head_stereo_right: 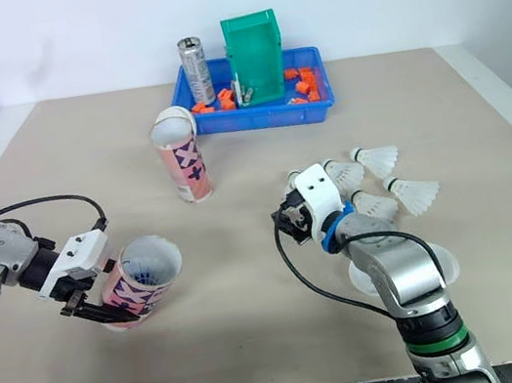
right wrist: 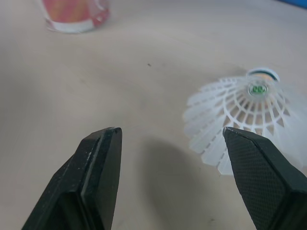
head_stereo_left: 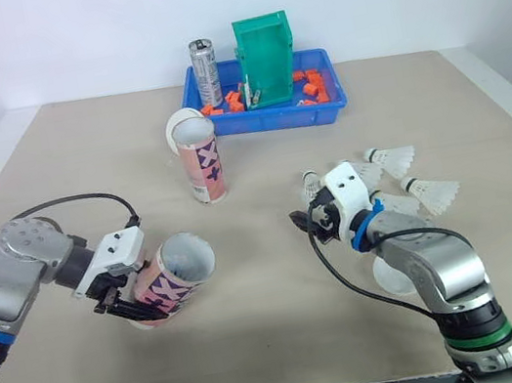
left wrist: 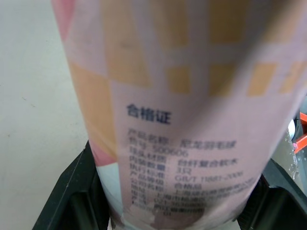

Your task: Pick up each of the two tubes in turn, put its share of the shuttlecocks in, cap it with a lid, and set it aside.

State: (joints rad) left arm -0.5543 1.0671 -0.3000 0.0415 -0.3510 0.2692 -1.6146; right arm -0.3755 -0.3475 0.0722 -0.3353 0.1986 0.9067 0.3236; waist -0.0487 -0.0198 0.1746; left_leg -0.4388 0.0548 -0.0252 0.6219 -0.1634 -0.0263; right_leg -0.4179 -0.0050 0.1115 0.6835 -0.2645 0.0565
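**A:** Head views first. The left gripper (head_stereo_left: 129,301) is clamped on the tube (head_stereo_left: 176,270), low on its body. The tube is tilted, with its mouth towards the right gripper (head_stereo_left: 309,224). I can't tell whether its base touches the table (head_stereo_left: 53,168).

**B:** And the right one?

**A:** Its jaws are wide apart and empty, just beside the shuttlecocks (head_stereo_left: 432,192). The other tube (head_stereo_left: 202,166) stands upright mid-table with a lid (head_stereo_left: 181,125) on the table behind it.

**B:** Risk?

**A:** Held that low, the tube may pivot when a shuttlecock is pushed in.

**B:** Left wrist view?

**A:** The left fingers (left wrist: 72,191) press both sides of the tube. The label looks smooth, so it could slip.

**B:** Right wrist view?

**A:** The right fingers (right wrist: 98,167) gape over bare table. The nearest shuttlecock (right wrist: 240,115) lies ahead, closer to one finger. Closing off-centre could crush its skirt or flick it away.
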